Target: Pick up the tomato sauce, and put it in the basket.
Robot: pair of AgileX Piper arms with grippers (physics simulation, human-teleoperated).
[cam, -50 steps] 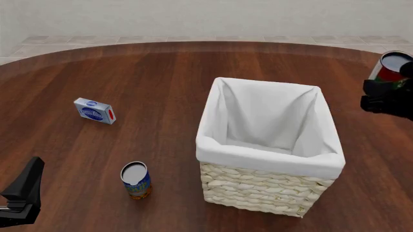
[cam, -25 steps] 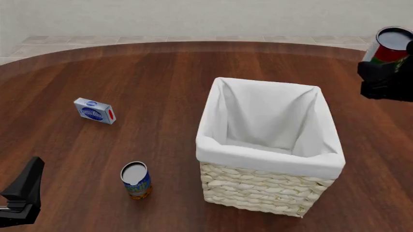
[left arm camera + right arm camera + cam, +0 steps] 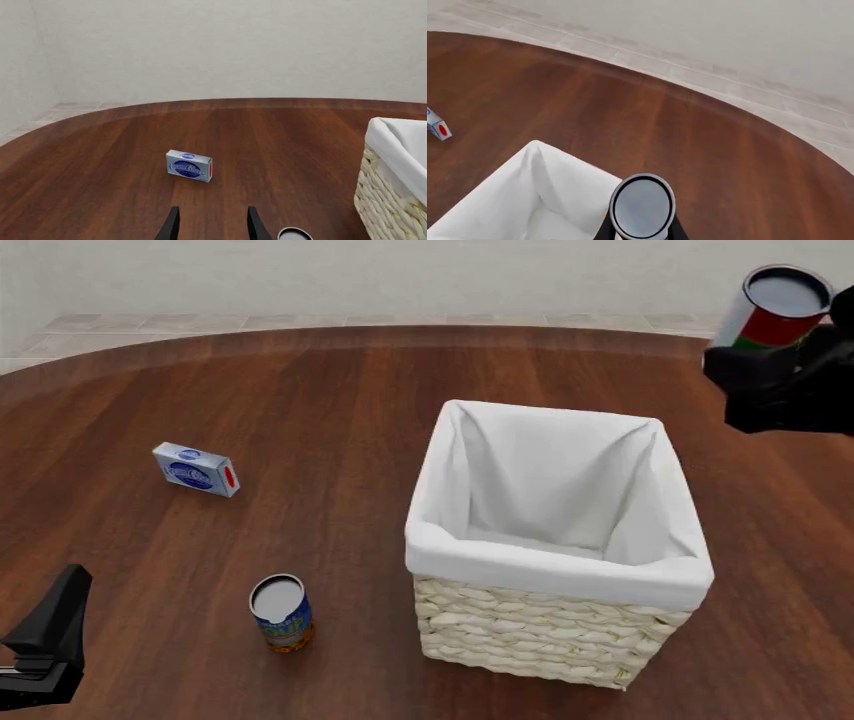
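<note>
Right of the basket, tomato sauce (image 3: 770,308) higher, pinched by right hand (image 3: 774,375).

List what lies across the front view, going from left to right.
left gripper → small blue-and-white box → blue-and-orange can → basket → tomato sauce, held up in the right gripper.

Left gripper (image 3: 212,227): thin black fingers. Right gripper (image 3: 787,380): blocky black, details unclear.
</note>
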